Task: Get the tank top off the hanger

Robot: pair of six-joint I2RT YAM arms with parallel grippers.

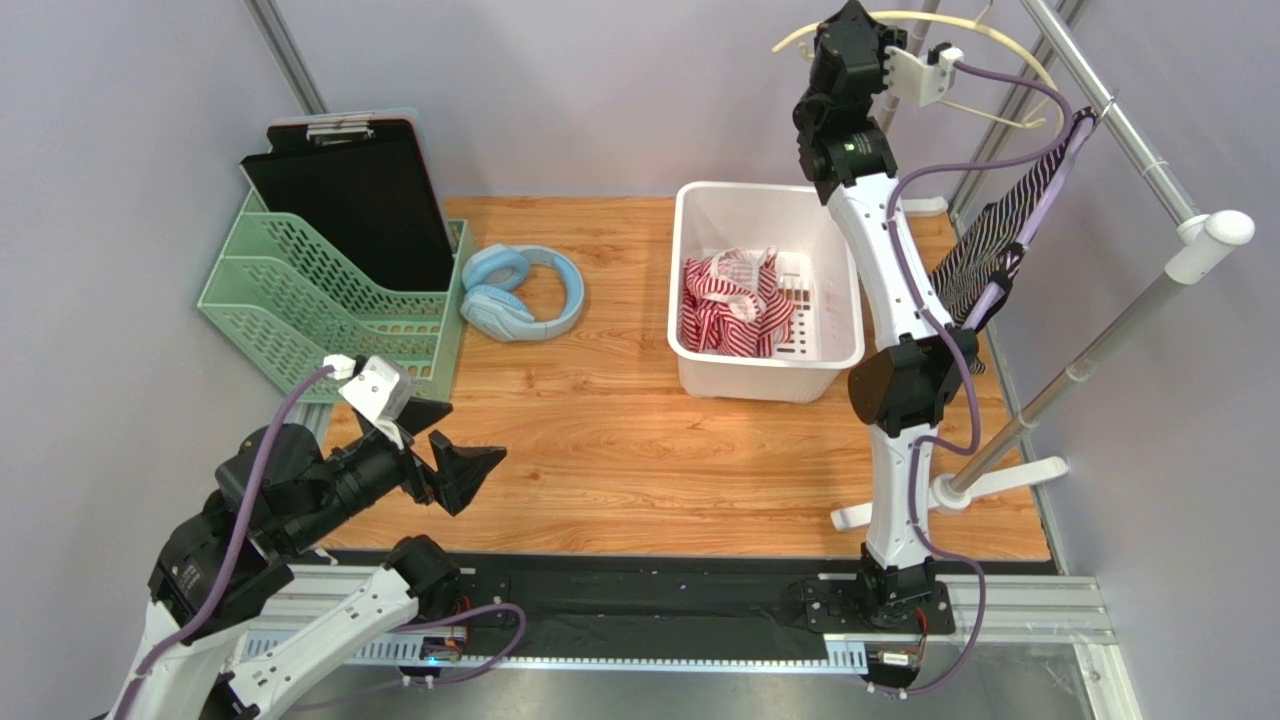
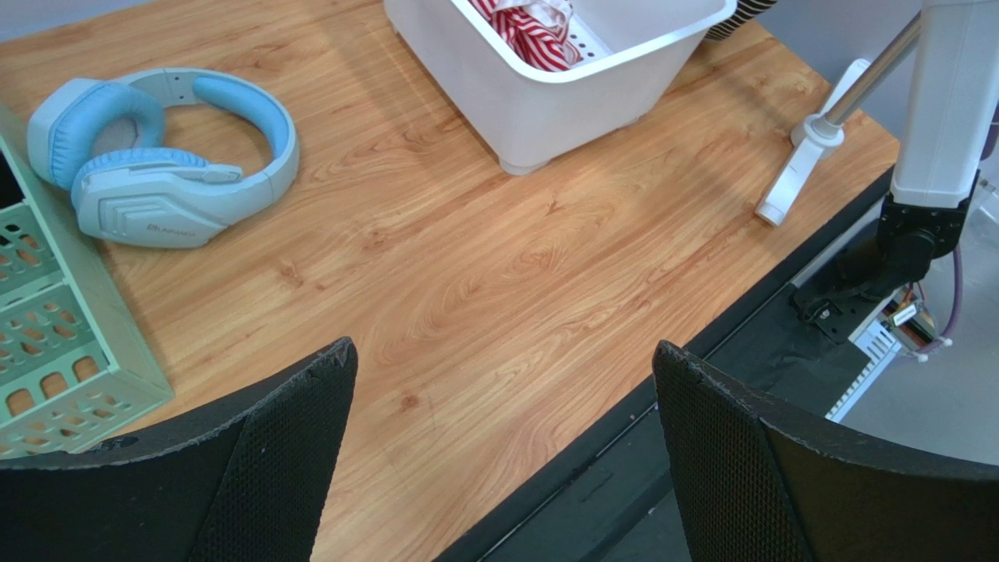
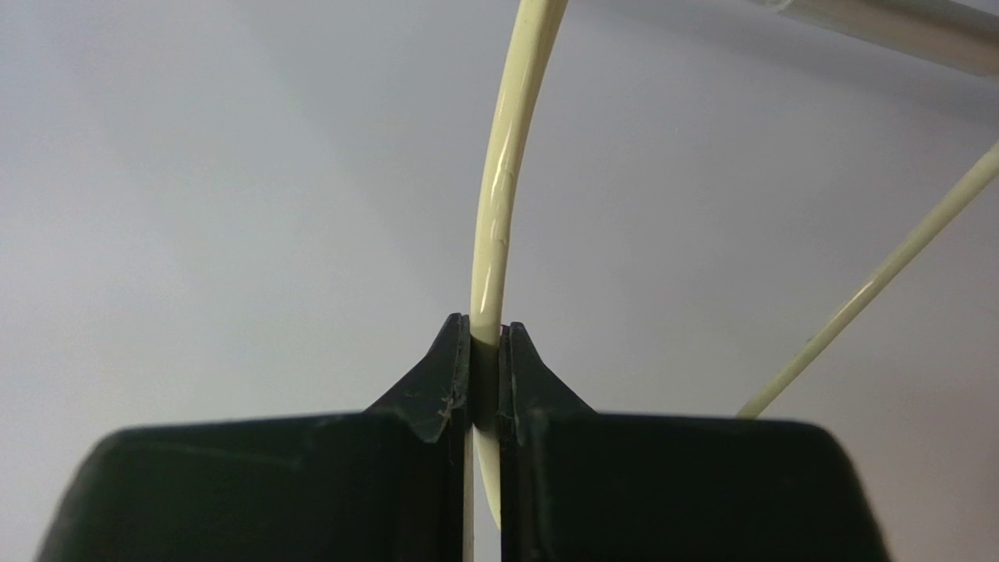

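Right gripper (image 3: 487, 351) is pinching the thin cream plastic hanger (image 3: 502, 176), far right. Black-and-white striped tank top (image 1: 996, 248) dangles long-ways down to its right, nearer side; wide-open left gripper (image 2: 504, 351) sits well apart, near left.

- Cream hanger (image 3: 498, 211), right wrist view: it runs off the top edge, and its lower end vanishes behind the right gripper's (image 3: 487, 351) pinched jaws.
- Striped tank top (image 1: 1010, 225), overhead view: its lower edge is hidden behind the right arm (image 1: 887, 285).
- White basket (image 2: 551, 100) and green file tray (image 2: 47, 351), left wrist view: both are cropped by the frame's edges.
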